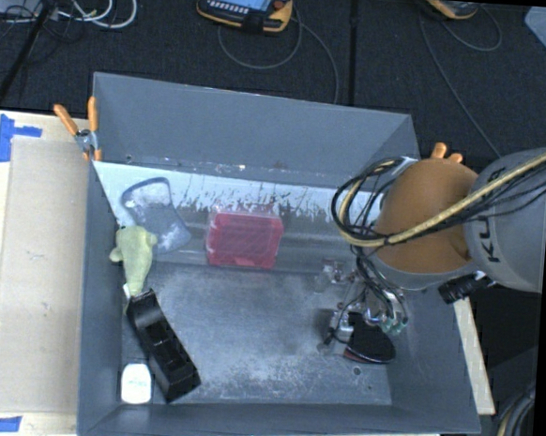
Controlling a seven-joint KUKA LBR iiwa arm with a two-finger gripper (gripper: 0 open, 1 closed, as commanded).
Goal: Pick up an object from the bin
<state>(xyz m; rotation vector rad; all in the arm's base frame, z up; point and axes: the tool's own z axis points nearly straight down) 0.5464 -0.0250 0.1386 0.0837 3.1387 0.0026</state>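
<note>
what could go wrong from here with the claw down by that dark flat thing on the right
The dark flat thing lies low in the bin, right at the claw. Being so flat, it may be hard to catch and could slide away. It also sits near the right wall, so the claw might scrape the metal.
</note>
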